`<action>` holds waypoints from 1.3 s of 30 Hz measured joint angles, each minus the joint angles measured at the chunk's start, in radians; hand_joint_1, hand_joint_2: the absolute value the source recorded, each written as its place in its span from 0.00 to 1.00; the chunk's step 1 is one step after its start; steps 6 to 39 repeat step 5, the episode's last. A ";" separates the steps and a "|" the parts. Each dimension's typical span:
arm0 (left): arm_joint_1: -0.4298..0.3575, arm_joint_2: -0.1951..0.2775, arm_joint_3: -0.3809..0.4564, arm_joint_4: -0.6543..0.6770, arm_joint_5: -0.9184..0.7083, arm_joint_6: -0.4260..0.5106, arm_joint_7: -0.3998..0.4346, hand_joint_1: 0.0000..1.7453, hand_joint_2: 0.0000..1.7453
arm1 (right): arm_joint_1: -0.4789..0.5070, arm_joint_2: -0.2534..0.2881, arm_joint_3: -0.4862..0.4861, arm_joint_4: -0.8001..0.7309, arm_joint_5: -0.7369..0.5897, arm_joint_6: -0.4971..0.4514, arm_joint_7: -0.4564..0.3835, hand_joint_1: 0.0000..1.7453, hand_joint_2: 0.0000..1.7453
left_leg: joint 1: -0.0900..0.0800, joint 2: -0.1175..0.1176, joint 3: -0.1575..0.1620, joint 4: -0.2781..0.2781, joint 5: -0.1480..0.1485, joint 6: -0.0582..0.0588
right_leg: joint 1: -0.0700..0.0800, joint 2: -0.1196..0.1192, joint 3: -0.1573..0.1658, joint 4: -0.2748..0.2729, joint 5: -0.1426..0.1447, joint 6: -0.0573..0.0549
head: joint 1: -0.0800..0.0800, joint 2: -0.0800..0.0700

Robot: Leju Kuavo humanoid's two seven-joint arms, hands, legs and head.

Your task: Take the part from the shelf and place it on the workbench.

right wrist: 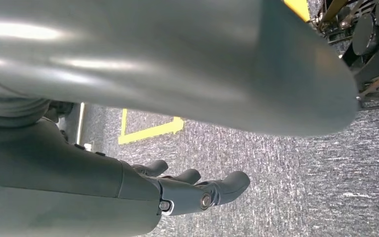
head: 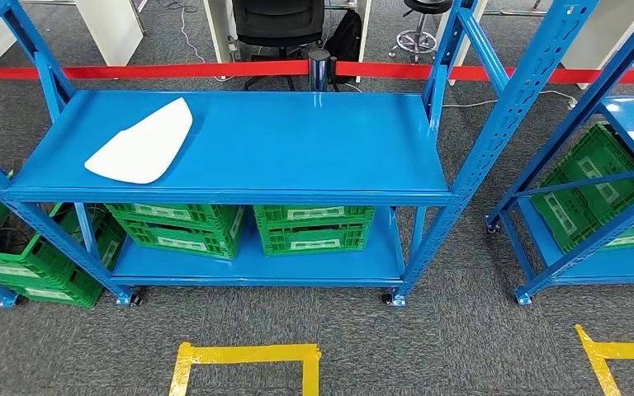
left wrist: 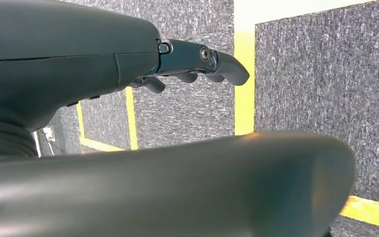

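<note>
Both hands, left and right, hang empty, fingers loosely apart; flat white part on glossy blue shelf.

right hand hangs over grey carpet, holding nothing | fingers dark, apart, slightly curled | thick grey thumb blurred, crosses the view close to the lens | yellow tape on the carpet, near the fingers | dark machinery at a corner, maybe the robot's own

We see a matt white part on a glossy blue metal shelf, above green plastic crates and rough grey carpet.
</note>
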 joint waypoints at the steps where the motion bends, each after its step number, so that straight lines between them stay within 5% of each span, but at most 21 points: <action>1: 0.000 0.000 0.004 -0.001 0.000 0.000 0.000 0.00 0.00 | 0.000 0.000 -0.003 -0.001 0.000 0.000 0.000 0.00 0.00 | 0.000 0.000 0.000 0.000 0.000 0.000 | 0.000 0.000 0.000 0.000 0.000 0.000 | 0.000 0.000; 39: 0.001 -0.001 0.010 -0.003 0.000 0.000 0.000 0.00 0.00 | 0.000 0.001 -0.010 -0.003 0.000 0.000 0.000 0.00 0.00 | 0.000 0.000 0.000 0.000 -0.001 0.000 | 0.000 0.000 0.000 0.000 0.000 0.000 | 0.000 0.000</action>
